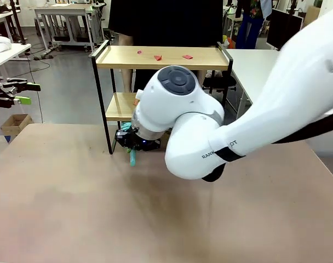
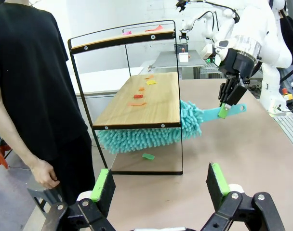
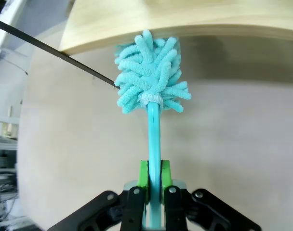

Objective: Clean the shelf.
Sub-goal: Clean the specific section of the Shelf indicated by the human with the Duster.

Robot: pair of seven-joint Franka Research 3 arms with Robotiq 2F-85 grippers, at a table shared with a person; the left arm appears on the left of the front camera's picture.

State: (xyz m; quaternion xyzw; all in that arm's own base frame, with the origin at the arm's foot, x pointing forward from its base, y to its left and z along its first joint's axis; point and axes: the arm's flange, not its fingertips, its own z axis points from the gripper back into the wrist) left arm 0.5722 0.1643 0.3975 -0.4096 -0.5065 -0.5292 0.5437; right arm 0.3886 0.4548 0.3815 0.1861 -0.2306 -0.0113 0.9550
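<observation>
The shelf [image 1: 166,56] stands at the table's far side, with red scraps on its top board. Its lower board [image 2: 141,98] carries several orange, red and yellow scraps. A teal fluffy duster [image 2: 146,134] lies with its head under that lower board, just above the table. My right gripper [image 2: 231,98] is shut on the duster's handle [image 3: 154,139], seen in the right wrist view as green pads [image 3: 144,175] clamped on it. My left gripper [image 2: 160,185] hangs open beside the shelf's end, holding nothing, and shows at the left edge of the front view [image 1: 21,93].
A person in black [image 2: 31,72] stands behind the shelf, one hand [image 2: 43,173] hanging down. A green scrap [image 2: 148,156] lies on the table under the shelf. The brown tabletop [image 1: 101,208] spreads wide in front. My right arm [image 1: 254,120] hides much of the lower board.
</observation>
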